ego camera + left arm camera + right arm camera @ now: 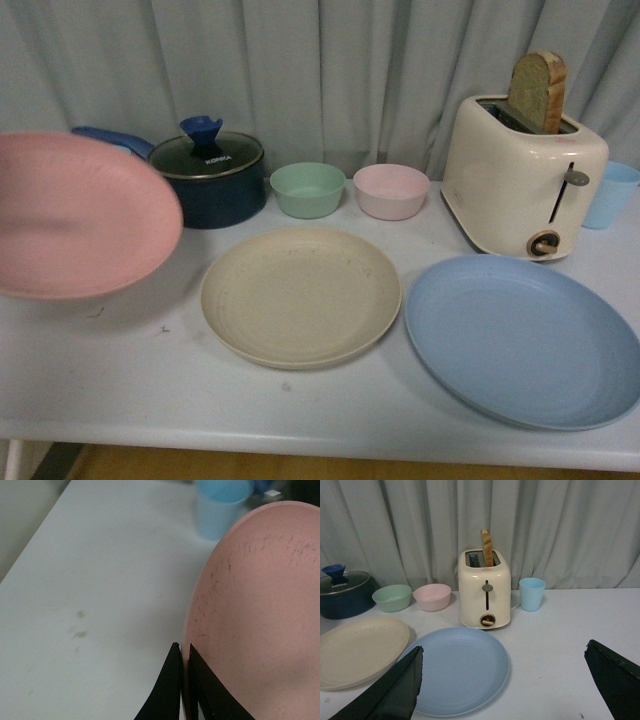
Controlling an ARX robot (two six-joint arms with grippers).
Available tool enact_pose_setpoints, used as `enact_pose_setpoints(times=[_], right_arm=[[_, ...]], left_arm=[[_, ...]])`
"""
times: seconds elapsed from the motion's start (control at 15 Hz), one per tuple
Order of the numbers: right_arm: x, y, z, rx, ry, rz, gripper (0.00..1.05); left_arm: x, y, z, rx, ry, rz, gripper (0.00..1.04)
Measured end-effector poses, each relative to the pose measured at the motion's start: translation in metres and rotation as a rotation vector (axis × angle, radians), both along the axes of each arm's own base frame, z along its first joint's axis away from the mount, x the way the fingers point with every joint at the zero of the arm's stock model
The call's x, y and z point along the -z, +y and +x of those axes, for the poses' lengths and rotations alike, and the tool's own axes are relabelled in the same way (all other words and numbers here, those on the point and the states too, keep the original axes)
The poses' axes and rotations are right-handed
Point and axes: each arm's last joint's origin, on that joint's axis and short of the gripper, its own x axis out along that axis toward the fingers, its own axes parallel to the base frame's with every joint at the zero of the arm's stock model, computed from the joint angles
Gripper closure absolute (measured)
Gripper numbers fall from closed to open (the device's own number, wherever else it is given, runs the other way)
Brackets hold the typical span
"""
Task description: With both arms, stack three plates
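Pink plate [80,215] hangs tilted above the table [120,385] at the front view's left edge, its rim pinched by the left gripper [183,652]. Beige plate [300,295] lies flat at centre, blue plate [525,340] at lower right; the right gripper [504,650] is spread wide.

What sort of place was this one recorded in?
Probably a staged kitchen tabletop, not a home: white table against a grey curtain, with a toaster holding bread, a lidded pot, and a pink plate.
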Motion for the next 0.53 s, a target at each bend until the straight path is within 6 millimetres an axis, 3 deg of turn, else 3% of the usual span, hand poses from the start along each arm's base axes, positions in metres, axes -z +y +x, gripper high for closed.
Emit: enact_pose_setpoints(times=[0.13, 0.27, 0.53], right_arm=[[0.0, 0.0, 0.0, 0.0, 0.0, 0.0, 0.06], [0.0, 0.0, 0.0, 0.0, 0.0, 0.0, 0.06], [0.0, 0.0, 0.0, 0.0, 0.0, 0.0, 0.06]], left_arm=[[-0.021, -0.053, 0.004, 0.139, -0.071, 0.005, 1.02], [-0.019, -0.097, 0.006, 0.231, -0.083, -0.012, 1.02], [-0.008, -0.124, 0.008, 0.273, -0.067, -0.025, 1.02]])
